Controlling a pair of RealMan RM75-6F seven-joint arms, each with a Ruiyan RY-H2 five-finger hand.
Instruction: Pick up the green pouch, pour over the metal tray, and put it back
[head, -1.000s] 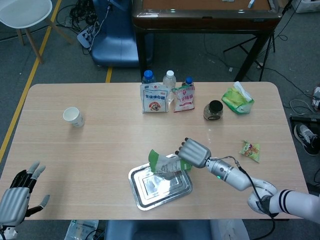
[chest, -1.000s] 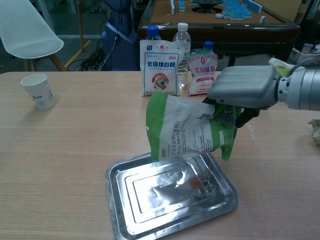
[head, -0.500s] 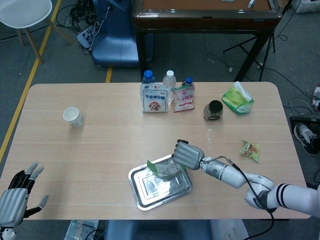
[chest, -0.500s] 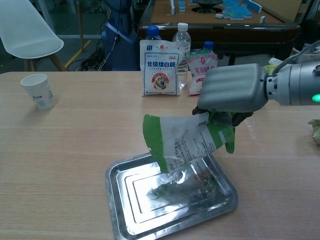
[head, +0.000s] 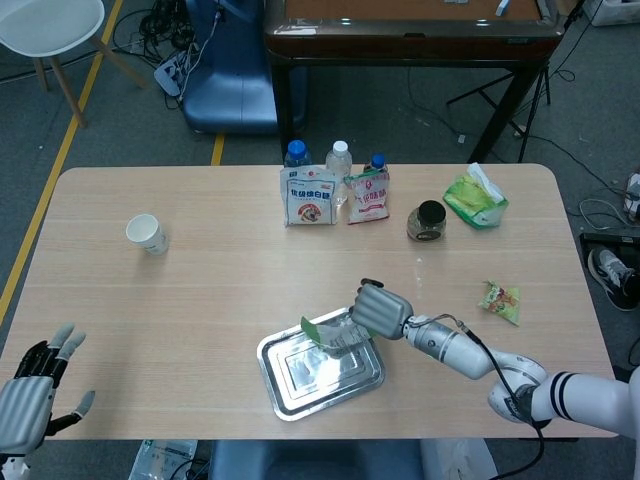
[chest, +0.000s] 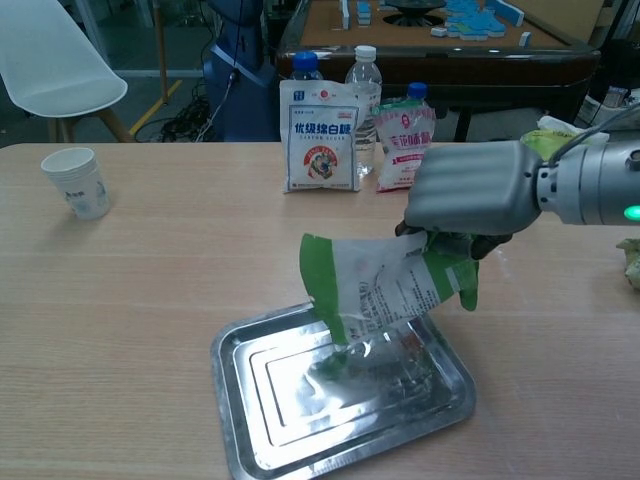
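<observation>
My right hand grips the green-and-white pouch by its upper end. The pouch hangs tilted, its lower open corner pointing down-left over the metal tray, almost touching it. The tray is empty. My left hand rests open at the table's near left corner, far from the tray, and shows only in the head view.
A paper cup stands at the left. At the back are several bottles with a white-blue bag and a pink-white bag. Further right are a dark jar, a green tissue pack and a small snack packet.
My right hand tipped the pouch a little further mouth-down over the tray, staying at about the same height. The left hand stayed still.
</observation>
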